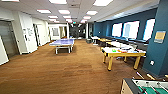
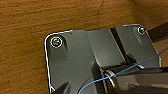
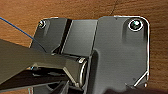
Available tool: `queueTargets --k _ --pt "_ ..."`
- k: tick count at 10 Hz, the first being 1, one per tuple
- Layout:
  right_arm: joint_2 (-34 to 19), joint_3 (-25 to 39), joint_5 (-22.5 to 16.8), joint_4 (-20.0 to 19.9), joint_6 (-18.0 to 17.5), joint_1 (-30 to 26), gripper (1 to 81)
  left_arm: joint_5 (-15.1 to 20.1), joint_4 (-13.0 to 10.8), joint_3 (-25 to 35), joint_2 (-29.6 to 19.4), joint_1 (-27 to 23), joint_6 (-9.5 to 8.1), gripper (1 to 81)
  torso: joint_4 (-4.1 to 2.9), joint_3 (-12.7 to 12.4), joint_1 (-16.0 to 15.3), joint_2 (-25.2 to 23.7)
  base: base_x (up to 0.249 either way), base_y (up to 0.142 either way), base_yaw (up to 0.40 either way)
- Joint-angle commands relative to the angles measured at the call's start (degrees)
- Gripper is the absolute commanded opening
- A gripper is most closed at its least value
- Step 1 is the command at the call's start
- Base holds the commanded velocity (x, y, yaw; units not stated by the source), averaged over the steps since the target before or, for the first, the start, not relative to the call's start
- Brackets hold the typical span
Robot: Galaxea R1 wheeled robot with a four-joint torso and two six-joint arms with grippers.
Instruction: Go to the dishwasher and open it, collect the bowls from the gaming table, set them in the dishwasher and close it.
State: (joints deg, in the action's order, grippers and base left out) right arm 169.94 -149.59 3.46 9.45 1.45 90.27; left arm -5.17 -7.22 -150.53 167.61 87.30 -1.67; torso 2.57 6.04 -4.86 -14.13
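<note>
The gaming table (image 1: pixel 119 55), white-topped with yellow trim and yellow legs, stands to the right in the head view, a few metres ahead. On it sit a lime green bowl (image 1: pixel 114 50) and an orange bowl (image 1: pixel 122 51) beside it; other small items there are too blurred to name. The dishwasher is out of view. Both wrist views look down past the robot's dark plate at brown wood floor (image 2: pixel 25 37), with the same floor (image 3: pixel 20 15) under the right arm.
A blue table-tennis table (image 1: pixel 62 42) stands mid-room ahead on the left. A table-football table (image 1: pixel 147 87) sits close at the lower right, beside a dark blue wall pillar (image 1: pixel 160 45). More tables (image 1: pixel 105 40) line the windows. White walls and doors (image 1: pixel 25 32) run along the left.
</note>
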Motion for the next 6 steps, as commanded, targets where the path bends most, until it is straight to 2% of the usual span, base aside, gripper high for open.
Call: queueTargets --k 1,3,6 --pt "-0.10 0.28 -2.41 0.22 0.04 -3.29 81.1 2.36 -0.08 0.06 -0.52 -3.58 0.09 81.1 0.00 0.00 0.00 0.00 0.079 0.068 0.000" --pt "-0.10 0.28 -2.41 0.22 0.04 -3.21 81.1 2.36 -0.08 0.06 -0.52 -3.58 0.09 81.1 0.00 0.00 0.00 0.00 0.079 0.067 0.000" --pt "-0.10 0.28 -2.41 0.22 0.13 -3.29 81.1 2.36 -0.07 0.06 -0.52 -3.58 0.09 81.1 0.00 0.00 0.00 -0.02 0.097 0.000 0.000"
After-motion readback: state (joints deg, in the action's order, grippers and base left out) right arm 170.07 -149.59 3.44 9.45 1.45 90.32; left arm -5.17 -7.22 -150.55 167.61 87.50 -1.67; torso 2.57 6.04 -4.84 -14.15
